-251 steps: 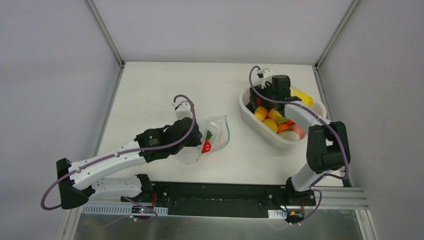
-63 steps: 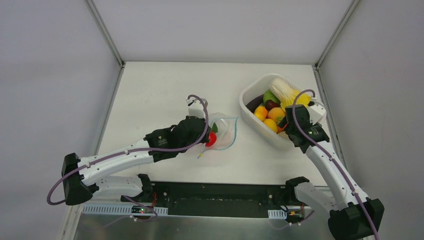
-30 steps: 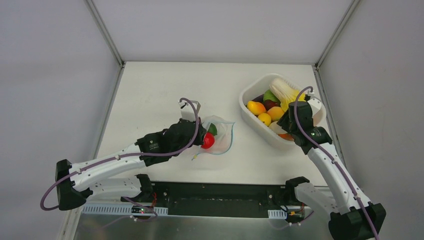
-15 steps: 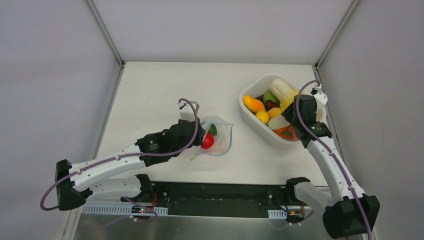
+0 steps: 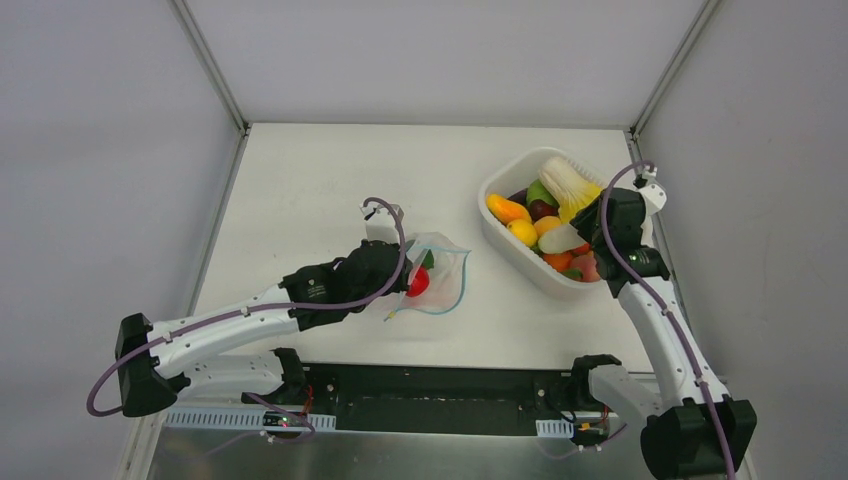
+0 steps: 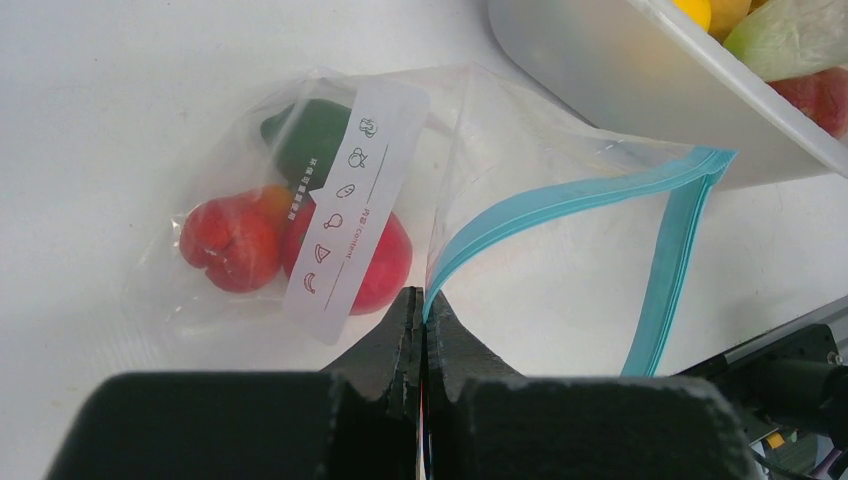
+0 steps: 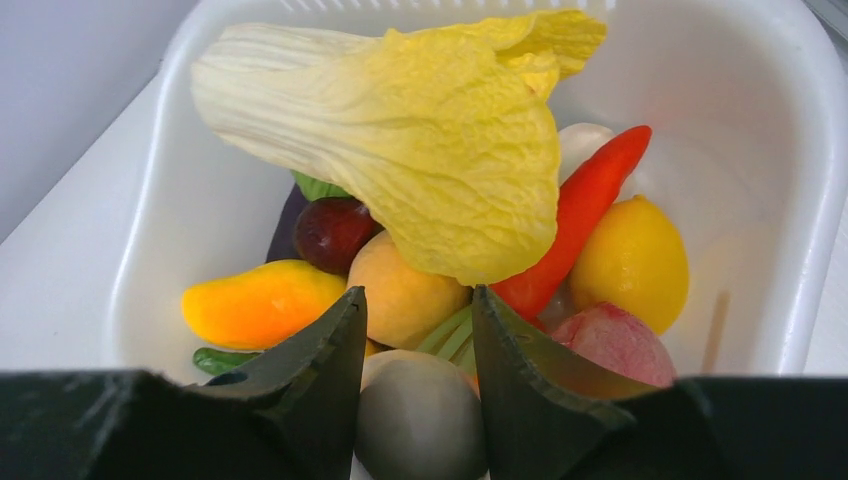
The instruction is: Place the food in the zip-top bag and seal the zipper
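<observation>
The clear zip-top bag [image 5: 443, 277] lies mid-table with red food [image 6: 235, 240] and a green piece [image 6: 310, 135] inside; its mouth gapes open. My left gripper [image 5: 398, 272] is shut on the teal zipper [image 6: 570, 200] at its near end, seen at the jaws in the left wrist view [image 6: 422, 300]. My right gripper [image 5: 585, 228] hovers over the white tub [image 5: 497, 232], its jaws closed against a pale rounded food piece [image 7: 420, 420], which also shows in the top view [image 5: 562, 238]. More food fills the tub: an orange mango [image 7: 260, 305], a red chili [image 7: 580, 215], a lemon [image 7: 630, 250].
A large yellow cabbage leaf [image 7: 420, 140] lies on top of the tub's pile. The tub wall [image 6: 620, 70] stands just right of the bag's mouth. The enclosure's right post and wall run close behind the right arm.
My right gripper has moved toward the front and right over the tub with the pale piece in it, and the tub's fruits have shifted. My left gripper still pinches the zipper, barely moved.
</observation>
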Available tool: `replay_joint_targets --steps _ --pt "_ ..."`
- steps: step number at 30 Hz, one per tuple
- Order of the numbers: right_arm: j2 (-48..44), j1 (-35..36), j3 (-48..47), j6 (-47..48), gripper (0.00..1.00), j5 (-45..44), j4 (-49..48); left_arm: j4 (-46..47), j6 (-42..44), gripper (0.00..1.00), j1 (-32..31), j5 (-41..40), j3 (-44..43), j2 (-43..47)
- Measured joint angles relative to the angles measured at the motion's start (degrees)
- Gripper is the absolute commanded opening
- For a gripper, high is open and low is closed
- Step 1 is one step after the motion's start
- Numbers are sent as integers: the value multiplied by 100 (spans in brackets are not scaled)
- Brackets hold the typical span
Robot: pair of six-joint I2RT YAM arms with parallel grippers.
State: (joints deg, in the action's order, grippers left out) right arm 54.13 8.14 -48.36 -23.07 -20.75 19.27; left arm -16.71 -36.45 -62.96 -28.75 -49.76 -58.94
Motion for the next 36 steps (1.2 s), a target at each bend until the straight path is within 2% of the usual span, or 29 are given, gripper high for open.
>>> replay_joint_targets --steps 4,13,17,21,23,26,29,36 --pt "181 -181 221 -59 33 214 -236 -7 -13 0 0 0 -39 -74" --pt "754 -245 240 199 54 1355 -70 -13 -22 0 0 -4 -46 -81" --pt "826 -251 240 321 71 2028 188 -15 -24 0 0 -4 -46 -81" --pt "949 -249 240 413 74 2468 426 -13 -26 0 0 -4 -46 -83" --pt "949 -249 240 422 70 2579 540 -13 -28 0 0 -2 -46 -83" --pt "898 -249 240 442 52 2643 643 -13 -37 0 0 -2 -46 -83" --pt "708 -249 238 426 42 2614 754 -13 -44 0 0 -2 -46 -83" --pt "-76 -249 201 411 37 2210 892 -13 -50 0 0 2 -46 -83"
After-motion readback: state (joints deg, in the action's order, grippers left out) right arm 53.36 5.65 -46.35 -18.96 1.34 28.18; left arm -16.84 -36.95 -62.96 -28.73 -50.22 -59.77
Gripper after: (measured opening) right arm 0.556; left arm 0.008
